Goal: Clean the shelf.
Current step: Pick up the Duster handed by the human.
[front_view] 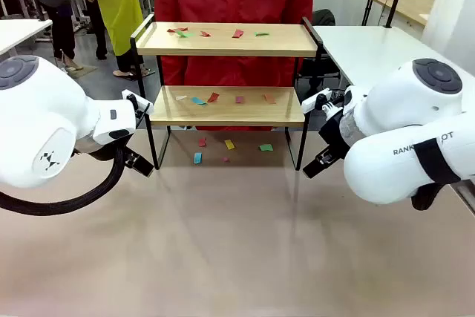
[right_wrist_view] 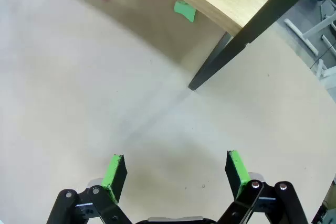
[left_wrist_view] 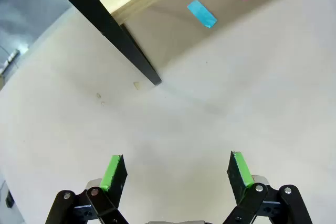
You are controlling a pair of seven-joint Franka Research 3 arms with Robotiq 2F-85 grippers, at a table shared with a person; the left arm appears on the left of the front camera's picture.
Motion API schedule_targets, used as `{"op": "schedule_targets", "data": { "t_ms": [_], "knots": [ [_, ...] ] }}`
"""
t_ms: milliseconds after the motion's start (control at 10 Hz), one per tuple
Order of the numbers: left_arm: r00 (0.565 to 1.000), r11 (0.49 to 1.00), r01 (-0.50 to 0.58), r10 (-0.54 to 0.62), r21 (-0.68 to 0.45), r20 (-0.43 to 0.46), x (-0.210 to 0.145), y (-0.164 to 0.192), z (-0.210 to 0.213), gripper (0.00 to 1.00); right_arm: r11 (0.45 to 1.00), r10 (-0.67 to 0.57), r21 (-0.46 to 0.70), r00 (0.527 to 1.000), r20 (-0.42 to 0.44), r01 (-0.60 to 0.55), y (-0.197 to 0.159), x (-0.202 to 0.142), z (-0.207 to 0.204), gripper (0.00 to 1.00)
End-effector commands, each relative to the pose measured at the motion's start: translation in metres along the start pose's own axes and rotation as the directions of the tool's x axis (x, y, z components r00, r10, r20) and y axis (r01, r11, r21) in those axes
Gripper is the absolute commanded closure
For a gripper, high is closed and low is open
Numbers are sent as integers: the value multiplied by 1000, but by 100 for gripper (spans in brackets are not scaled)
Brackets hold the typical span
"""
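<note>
While the shelf (front_view: 289, 41) stands at the far middle of the tabletop (front_view: 237, 243), paper scraps (front_view: 214, 97) littering both boards and the tabletop beneath, left jaws and right jaws each hang wide open near its front legs, green pads (left_wrist_view: 113, 174) gripping and touching nothing.

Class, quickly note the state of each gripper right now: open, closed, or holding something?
Left gripper: open, holding nothing.
Right gripper: open, holding nothing.
</note>
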State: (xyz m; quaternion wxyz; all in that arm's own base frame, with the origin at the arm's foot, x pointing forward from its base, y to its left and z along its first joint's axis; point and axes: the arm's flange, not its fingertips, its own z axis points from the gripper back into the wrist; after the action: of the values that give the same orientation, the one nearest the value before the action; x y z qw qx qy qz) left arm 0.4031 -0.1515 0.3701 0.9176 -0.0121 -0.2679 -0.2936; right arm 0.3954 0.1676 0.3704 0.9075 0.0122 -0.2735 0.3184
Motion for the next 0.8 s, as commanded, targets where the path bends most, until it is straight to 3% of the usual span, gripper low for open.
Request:
{"op": "schedule_targets", "data": {
  "t_ms": [0,700],
  "knots": [
    [1000,1000,0,0,0,0,0,0,0,0,1000,0,0,1000,0,0,0,0,0,0],
    [1000,1000,0,0,0,0,0,0,0,0,1000,0,0,1000,0,0,0,0,0,0]
  ]
}}
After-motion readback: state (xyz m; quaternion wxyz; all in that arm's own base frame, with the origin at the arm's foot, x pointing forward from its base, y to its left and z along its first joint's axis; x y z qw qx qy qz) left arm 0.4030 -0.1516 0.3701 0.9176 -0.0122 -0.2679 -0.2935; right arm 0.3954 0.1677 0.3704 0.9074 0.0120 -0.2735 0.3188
